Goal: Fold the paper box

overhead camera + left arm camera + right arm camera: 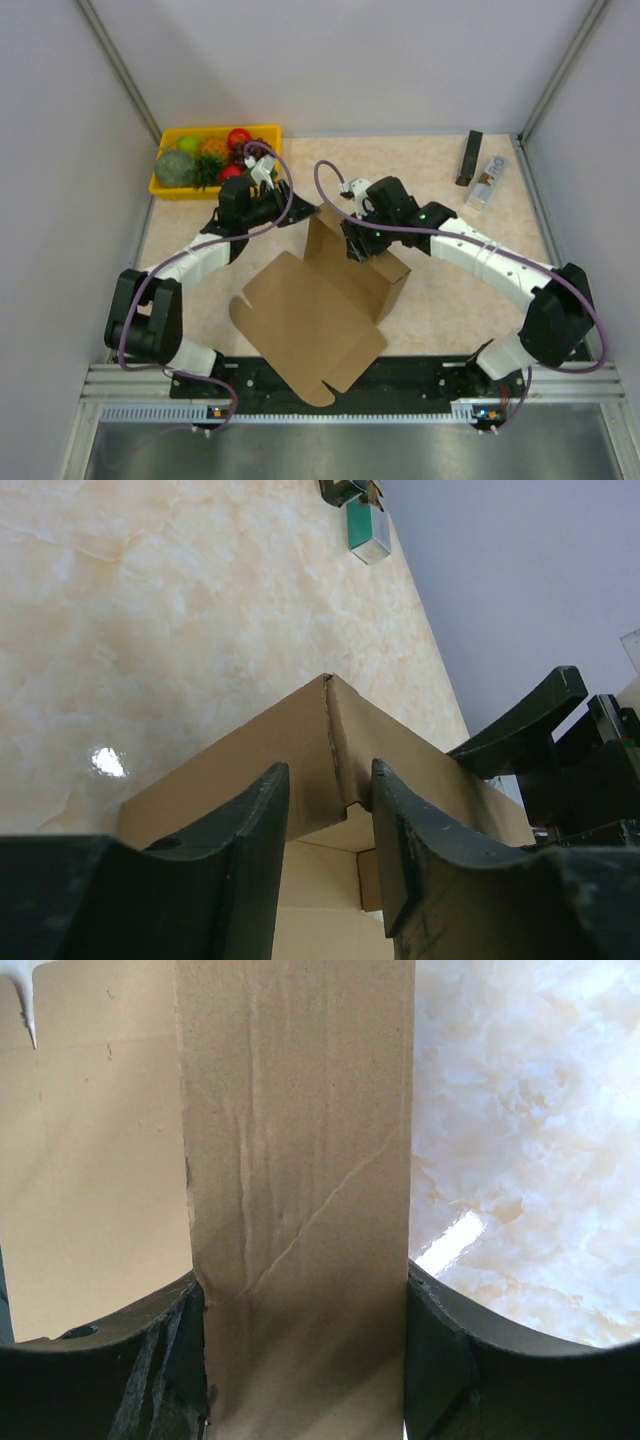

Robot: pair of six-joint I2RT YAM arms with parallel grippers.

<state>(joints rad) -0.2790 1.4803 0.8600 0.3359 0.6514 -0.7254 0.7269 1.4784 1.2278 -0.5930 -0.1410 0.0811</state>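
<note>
We record the left claw [329,772] closing, its fingers either side of a raised corner of the paper box [318,315]; the box sits at the middle of the table [440,180], partly erected, one large panel lying flat toward the near edge. The right claw [302,1280] is clenched on an upright wall of the box.
</note>
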